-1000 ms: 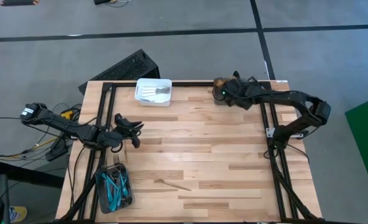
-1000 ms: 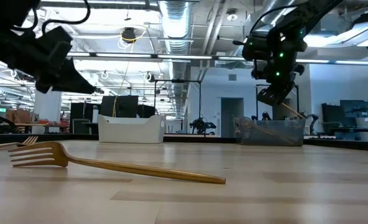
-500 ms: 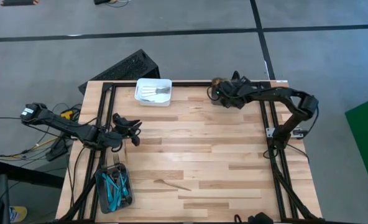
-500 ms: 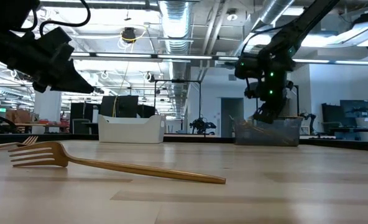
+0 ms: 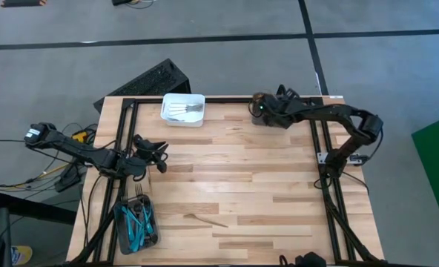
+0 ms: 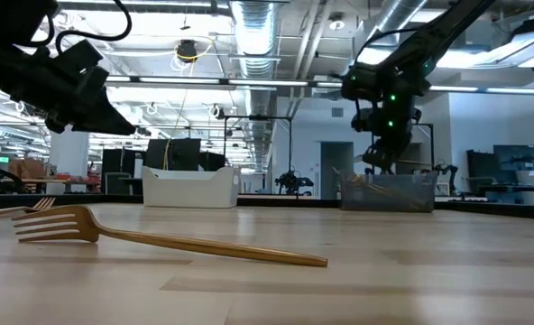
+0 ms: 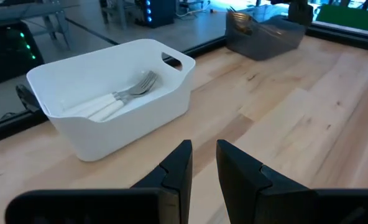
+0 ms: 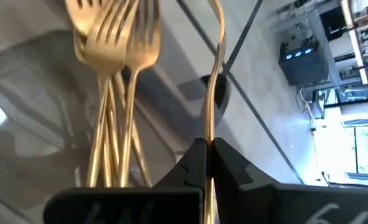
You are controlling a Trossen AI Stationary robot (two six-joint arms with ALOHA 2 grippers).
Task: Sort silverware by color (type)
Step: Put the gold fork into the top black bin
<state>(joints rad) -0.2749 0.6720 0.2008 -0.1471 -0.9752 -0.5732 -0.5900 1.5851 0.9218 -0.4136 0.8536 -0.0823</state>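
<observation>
My right gripper (image 5: 259, 110) (image 8: 207, 149) hangs over the grey bin (image 6: 393, 194) at the table's far right, shut on a gold piece of silverware (image 8: 212, 74) seen edge-on. Gold forks (image 8: 115, 37) lie in that bin. My left gripper (image 5: 159, 153) (image 7: 202, 163) waits above the table's left side with a narrow gap between its fingers and nothing in it. A gold fork (image 6: 159, 239) (image 5: 206, 220) lies flat on the wood near the front. Silver forks (image 7: 131, 93) lie in the white bin (image 5: 165, 111). My right gripper pinches the gold piece's thin handle (image 8: 210, 127) between its two fingers. The fingers slant down toward the bin, and the piece runs on past them along their line. It is lifted off the table; I cannot tell whether its curved far end (image 8: 216, 15) touches the bin.
A dark bin (image 5: 123, 230) with blue-handled silverware (image 5: 139, 221) stands at the near left corner. A second gold fork's tines (image 6: 14, 209) show at the low view's left edge. Black frame rails (image 5: 325, 156) run along both sides of the table.
My right gripper has gone a little toward the table's left and down over the grey bin, rolling as it went, with the gold piece still in its fingers. The piece, slanted a second ago, now stands steeper over the bin.
</observation>
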